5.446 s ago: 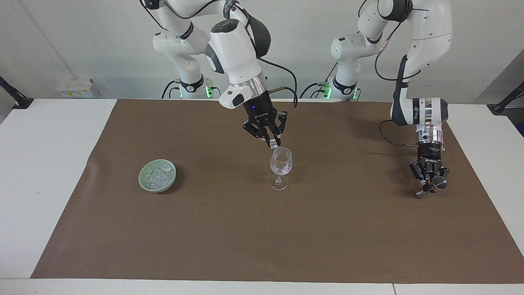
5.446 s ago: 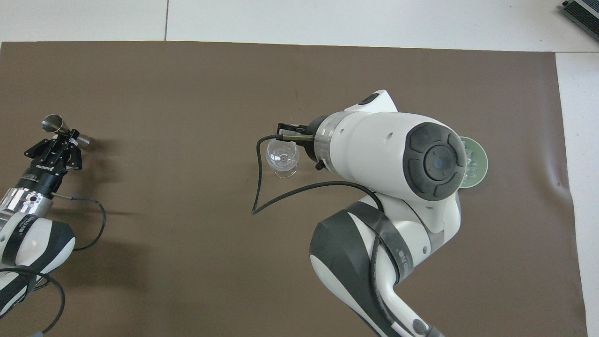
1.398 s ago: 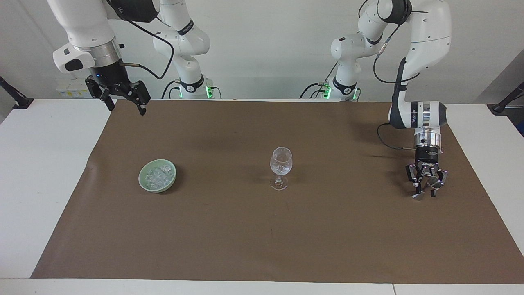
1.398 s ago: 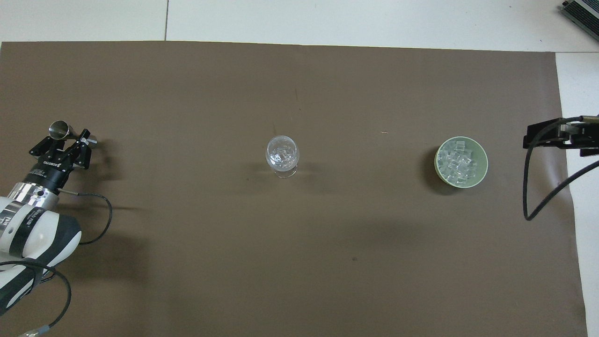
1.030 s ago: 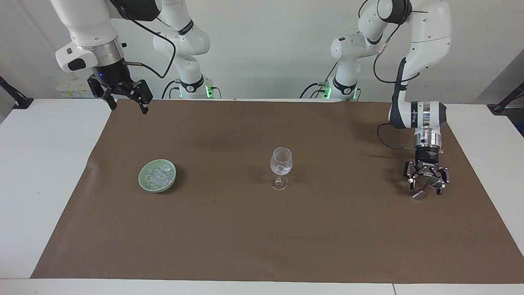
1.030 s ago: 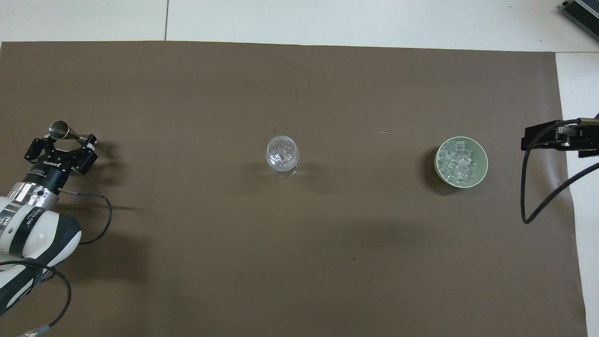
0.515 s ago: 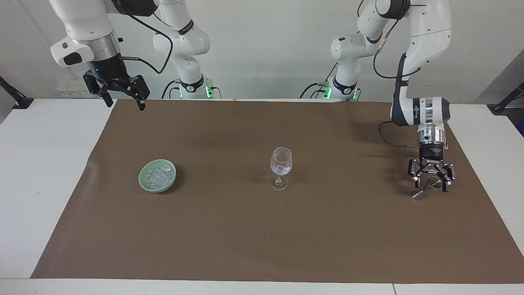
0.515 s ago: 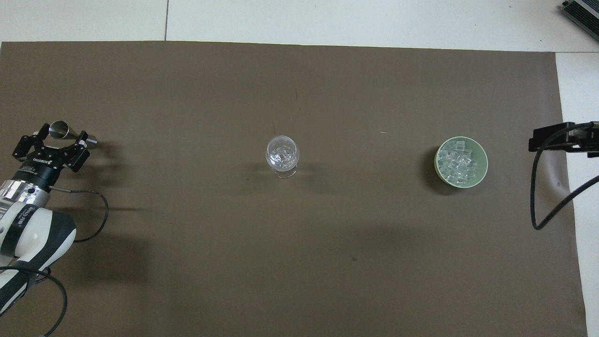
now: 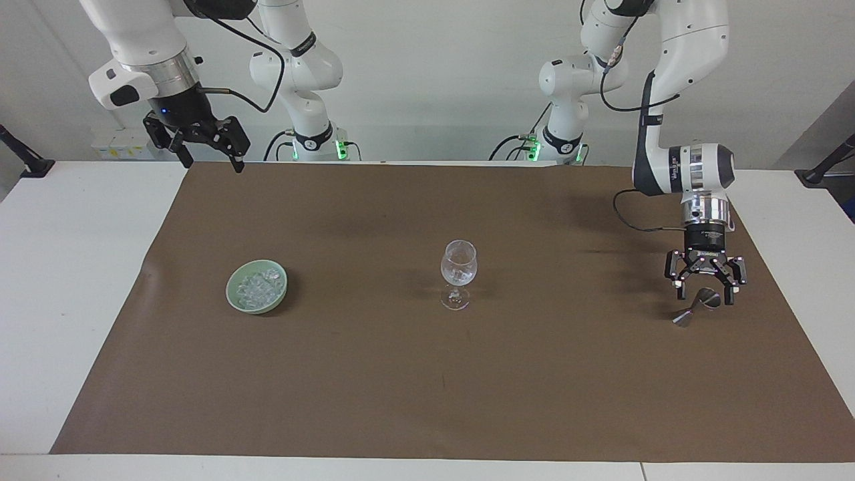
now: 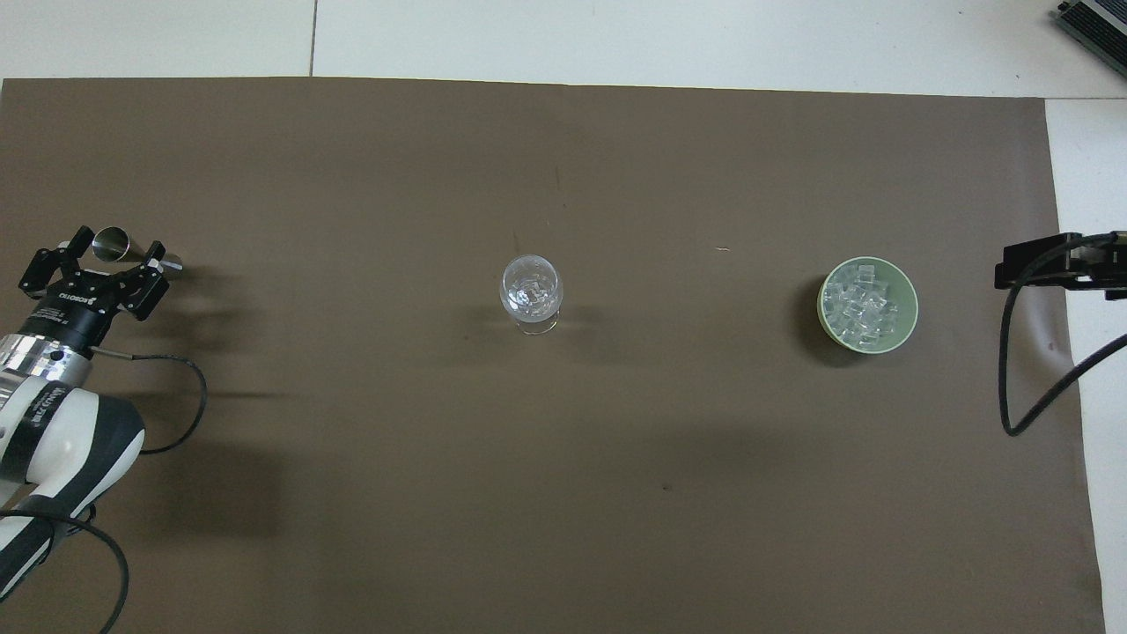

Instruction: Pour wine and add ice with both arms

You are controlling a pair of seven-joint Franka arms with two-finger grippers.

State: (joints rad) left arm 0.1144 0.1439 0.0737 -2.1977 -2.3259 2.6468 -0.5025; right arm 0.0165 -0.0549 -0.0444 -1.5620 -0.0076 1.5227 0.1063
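A clear wine glass stands mid-mat with a few pieces of ice in its bowl. More ice fills a green bowl toward the right arm's end. No wine is in view. A small metal jigger lies on its side toward the left arm's end. My left gripper hangs open just over it, fingers apart on either side. My right gripper is open and empty, raised over the mat's corner by its base.
A brown mat covers most of the white table. A black cable hangs from the right wrist past the bowl. Another cable loops beside the left wrist.
The left gripper has lifted a little off the jigger and shifted toward its own end of the table; the jigger stays lying on the mat. The right gripper has risen and pulled back from the glass to the mat's edge by its base.
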